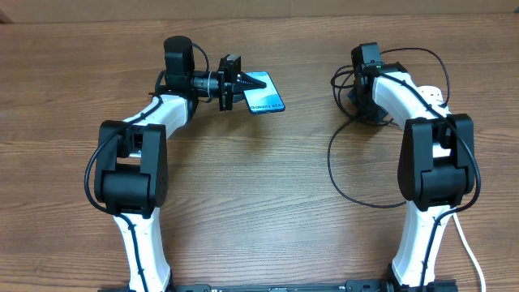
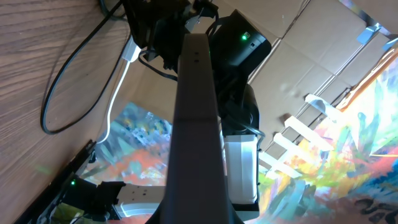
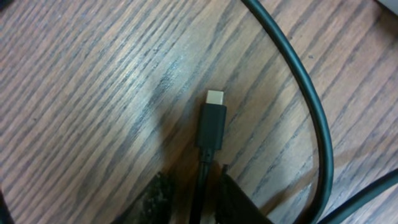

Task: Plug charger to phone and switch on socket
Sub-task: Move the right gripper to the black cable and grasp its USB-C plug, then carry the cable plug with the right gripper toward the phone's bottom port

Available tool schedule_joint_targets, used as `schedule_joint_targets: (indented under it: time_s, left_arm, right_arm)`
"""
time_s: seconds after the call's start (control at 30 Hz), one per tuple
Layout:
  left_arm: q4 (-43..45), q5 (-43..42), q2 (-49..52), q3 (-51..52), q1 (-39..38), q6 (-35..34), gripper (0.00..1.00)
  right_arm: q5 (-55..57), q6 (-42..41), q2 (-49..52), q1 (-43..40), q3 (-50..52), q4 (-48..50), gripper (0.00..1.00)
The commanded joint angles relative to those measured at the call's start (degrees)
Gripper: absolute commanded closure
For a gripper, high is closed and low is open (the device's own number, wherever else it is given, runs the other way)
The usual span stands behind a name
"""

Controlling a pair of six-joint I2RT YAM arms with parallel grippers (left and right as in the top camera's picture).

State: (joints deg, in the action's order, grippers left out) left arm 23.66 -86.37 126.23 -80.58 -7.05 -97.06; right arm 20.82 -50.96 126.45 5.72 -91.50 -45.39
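Observation:
My left gripper is shut on the phone and holds it by one end above the table, its light-blue screen showing. In the left wrist view the phone appears edge-on as a dark slab running up the middle. The charger's black cable loops across the table on the right. My right gripper is down at the table. In the right wrist view its fingers sit close on either side of the cable, just behind the small connector. The socket is mostly hidden under the right arm.
A thick white cord runs down beside the right arm's base. The cable's big loop curves past the connector on the right. Cardboard boxes stand behind the table's far edge.

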Motion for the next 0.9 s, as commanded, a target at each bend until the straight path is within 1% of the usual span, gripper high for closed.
schedule_joint_targets:
  time_s: [0.0,0.2,0.33,0.5,0.67,0.8,0.87]
  left_arm:
    - [0.39,-1.36,-0.9,-1.6,-0.22,1.33,0.96]
    - [0.39,-1.38,-0.9,-1.6,-0.22,1.31,0.96]
    - [0.39,-1.88,-0.9,-1.6,-0.13,1.31,0.96]
    - [0.39,-2.67,-0.9,-1.6,-0.07,1.31,0.96]
    - [0.39,-3.69,-0.9,-1.6,-0.07,1.31,0.96]
    - [0.46,-3.1,-0.9,-1.6,-0.07,1.33,0.96]
    - [0.94,-3.1,-0.9,-1.6,-0.07,1.33,0.96]
  right_arm:
    - [0.13,0.26,1.62,-0.04,-0.7,0.07,0.77]
    - [0.09,0.35,1.62,-0.04,-0.72,0.02,0.92]
    - [-0.63,0.48,1.49,-0.07,-0.85,-0.66,0.96]
    - [-3.82,0.52,-0.13,-0.07,-0.85,-1.29,0.96]
    - [-10.84,8.09,-5.44,-0.07,-0.87,-1.03,0.96]
    - [-21.79,16.65,-12.17,-0.04,-0.87,-2.73,0.96]
    - [-25.51,19.39,-15.54,-0.04,-0.87,-5.05,0.96]
